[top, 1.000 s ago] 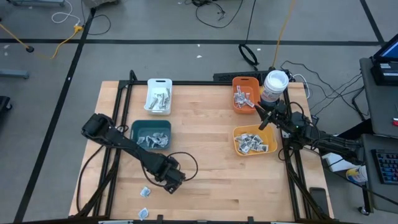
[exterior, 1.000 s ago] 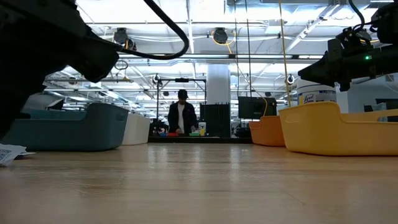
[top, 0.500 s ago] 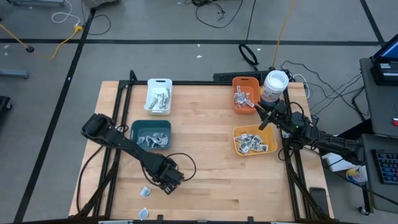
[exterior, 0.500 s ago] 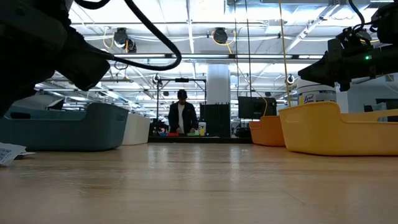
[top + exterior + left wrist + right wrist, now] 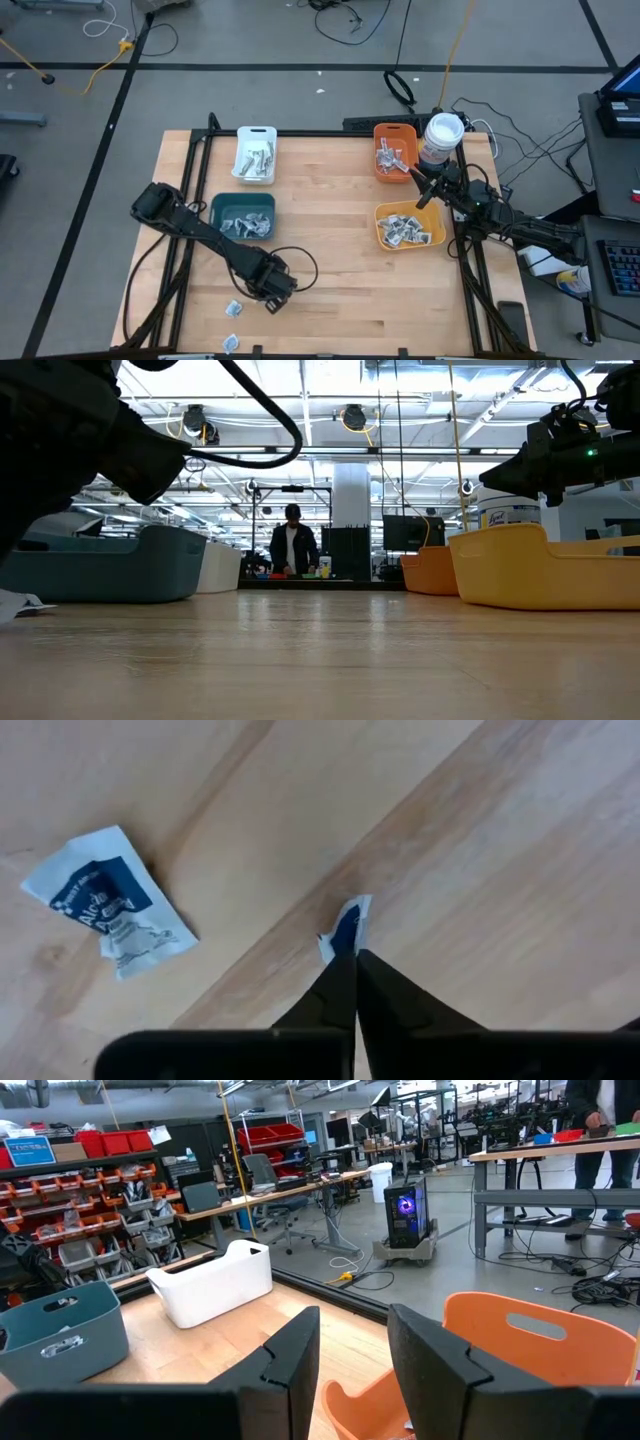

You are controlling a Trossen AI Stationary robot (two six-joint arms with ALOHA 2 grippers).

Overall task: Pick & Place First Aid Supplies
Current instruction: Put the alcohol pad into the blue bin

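Teal bin [image 5: 243,217]: grey packets inside. Left gripper [image 5: 354,958], nearer the table's front edge than that bin, pinches a blue-print packet [image 5: 349,925] against the wood (second packet [image 5: 112,903] beside). Right gripper [image 5: 352,1342] parted, empty, over the orange bin [image 5: 520,1345].

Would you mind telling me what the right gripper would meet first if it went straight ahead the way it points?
Probably the orange bin: the right gripper points over it, though depth is unclear.
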